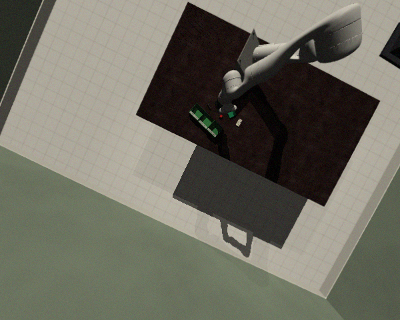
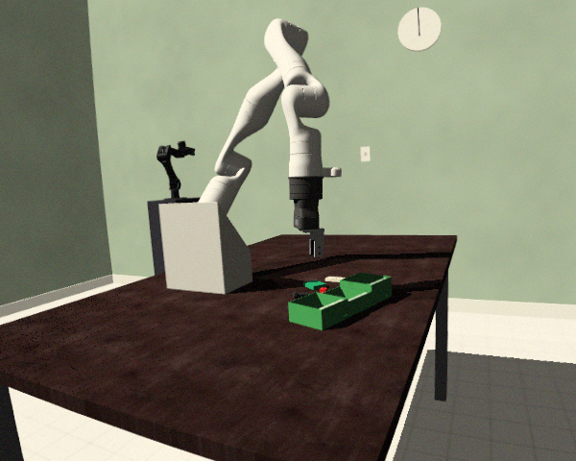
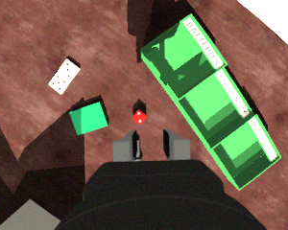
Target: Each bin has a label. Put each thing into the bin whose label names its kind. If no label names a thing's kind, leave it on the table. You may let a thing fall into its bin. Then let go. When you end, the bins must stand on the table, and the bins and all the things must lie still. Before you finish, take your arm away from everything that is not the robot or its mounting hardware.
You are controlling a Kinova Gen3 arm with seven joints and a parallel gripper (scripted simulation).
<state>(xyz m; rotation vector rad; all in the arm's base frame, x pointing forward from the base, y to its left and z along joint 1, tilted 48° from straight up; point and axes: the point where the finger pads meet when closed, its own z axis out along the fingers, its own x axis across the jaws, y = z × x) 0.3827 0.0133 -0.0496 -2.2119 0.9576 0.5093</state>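
A green row of three labelled bins (image 1: 197,111) (image 2: 308,317) (image 3: 208,99) stands on the dark table. My gripper (image 1: 223,109) (image 2: 316,247) (image 3: 150,140) is open and empty. It hangs well above the table, beside the bins. A small red thing (image 1: 221,116) (image 2: 323,288) (image 3: 139,117) lies on the table just ahead of the fingertips in the wrist view. A green cube (image 1: 231,115) (image 2: 311,284) (image 3: 88,118) lies close beside it. A white flat block (image 1: 239,121) (image 2: 334,279) (image 3: 63,76) lies a little farther from the bins. One of the bin labels reads "BATTERIES".
The arm's white base block (image 2: 199,248) stands at the back of the table (image 2: 179,357). The bins stand near the table's edge (image 3: 247,33). A small dark thing (image 1: 209,107) lies by the end of the bins.
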